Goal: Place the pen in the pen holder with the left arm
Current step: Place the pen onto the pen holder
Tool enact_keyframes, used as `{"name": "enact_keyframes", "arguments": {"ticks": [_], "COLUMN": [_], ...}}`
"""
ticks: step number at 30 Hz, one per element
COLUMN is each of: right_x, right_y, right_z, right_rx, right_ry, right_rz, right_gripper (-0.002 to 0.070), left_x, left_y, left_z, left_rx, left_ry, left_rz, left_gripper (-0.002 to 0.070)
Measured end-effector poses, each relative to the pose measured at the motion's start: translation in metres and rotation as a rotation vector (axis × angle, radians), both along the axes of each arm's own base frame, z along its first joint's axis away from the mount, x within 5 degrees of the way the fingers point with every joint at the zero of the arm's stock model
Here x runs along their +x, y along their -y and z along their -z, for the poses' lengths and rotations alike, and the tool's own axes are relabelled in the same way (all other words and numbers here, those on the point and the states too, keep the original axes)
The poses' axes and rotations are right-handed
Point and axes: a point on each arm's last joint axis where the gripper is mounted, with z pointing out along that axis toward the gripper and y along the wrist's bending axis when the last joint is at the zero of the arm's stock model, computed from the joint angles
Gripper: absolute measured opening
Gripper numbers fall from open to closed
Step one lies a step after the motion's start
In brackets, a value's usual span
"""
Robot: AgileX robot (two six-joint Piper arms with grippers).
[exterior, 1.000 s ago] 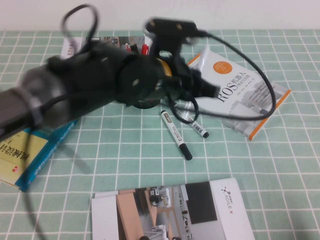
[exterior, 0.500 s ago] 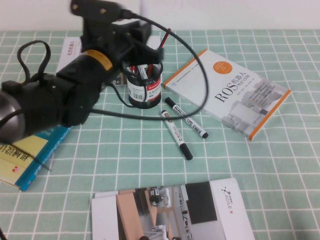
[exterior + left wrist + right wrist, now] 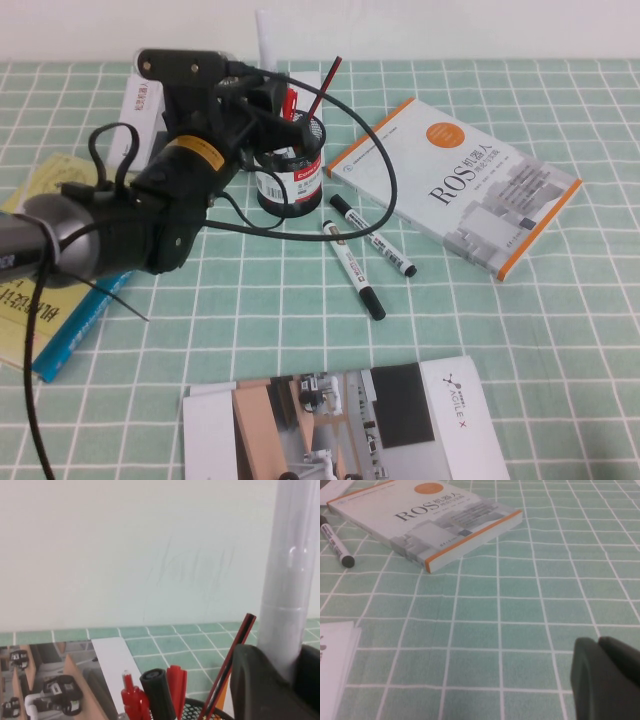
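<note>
Left gripper (image 3: 262,85) pinches the pen (image 3: 265,38) upright right above the holder (image 3: 291,178). Keep it vertical, lower between the red pens, then release. Right gripper (image 3: 607,677): low over the cloth, closed and empty.

- High view: raised, angled down over the table (image 3: 560,330).
- Left wrist view: close, facing the wall.
- Right wrist view: low; shares the ROS book (image 3: 427,515), probably.

Bulky black and dark grey left arm (image 3: 150,215) with a yellow-orange band, loose black cables and a black left gripper (image 3: 262,92)
</note>
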Motion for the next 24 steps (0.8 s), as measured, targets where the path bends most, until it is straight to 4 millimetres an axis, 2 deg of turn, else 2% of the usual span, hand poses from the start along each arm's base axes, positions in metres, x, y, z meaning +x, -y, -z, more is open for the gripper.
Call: {"name": "enact_keyframes", "arguments": {"ticks": [9, 17, 24], "right_x": [0.0, 0.0, 0.0], "right_y": [0.0, 0.0, 0.0], "right_z": [0.0, 0.0, 0.0], "right_rx": [0.0, 0.0, 0.0], "right_ry": [0.0, 0.0, 0.0], "right_rz": [0.0, 0.0, 0.0], "right_gripper": [-0.002, -0.002, -0.002], "left_x": [0.006, 0.01, 0.01], "left_y": [0.001, 0.0, 0.0], "left_z": [0.018, 0.018, 0.011], "left_rx": [-0.002, -0.005, -0.05], "left_ry": [-0.016, 0.0, 0.082], "left_rz": [-0.008, -0.021, -0.024], "left_gripper": [0.0106, 0.0106, 0.0106]}}
